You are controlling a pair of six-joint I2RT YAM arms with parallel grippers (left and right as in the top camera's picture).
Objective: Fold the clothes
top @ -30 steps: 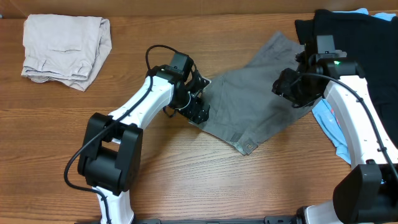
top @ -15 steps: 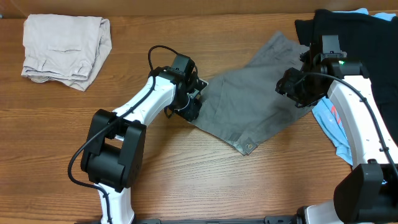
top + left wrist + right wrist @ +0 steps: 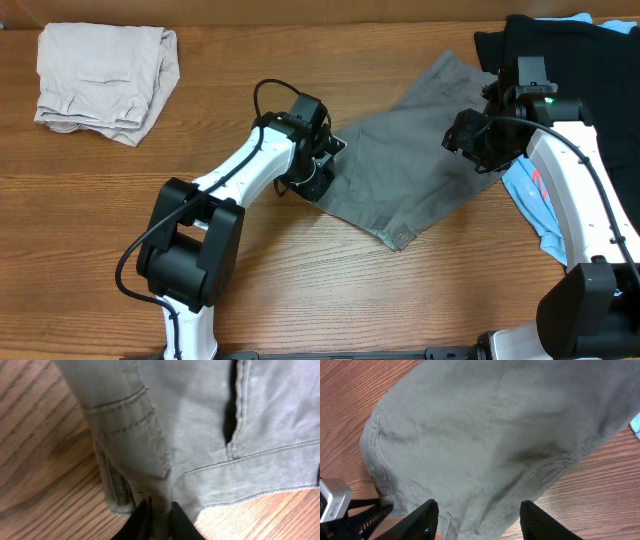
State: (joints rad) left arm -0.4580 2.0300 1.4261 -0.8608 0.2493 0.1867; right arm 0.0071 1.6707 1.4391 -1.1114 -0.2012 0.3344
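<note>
The grey shorts lie spread flat on the wooden table, right of centre. My left gripper is at their left edge. In the left wrist view it is shut on a fold of the waistband, which stands pinched between the black fingers. A slit pocket shows beside it. My right gripper hovers over the shorts' right side. Seen from the right wrist, this gripper is open, its fingers wide apart above the grey cloth and holding nothing.
A folded beige garment lies at the back left. A black garment is heaped at the back right, with light-blue cloth under my right arm. Bare wood runs along the front.
My left gripper has closed on the shorts' waistband edge and shifted slightly down. The right arm has barely moved and its jaws have opened a little wider.
</note>
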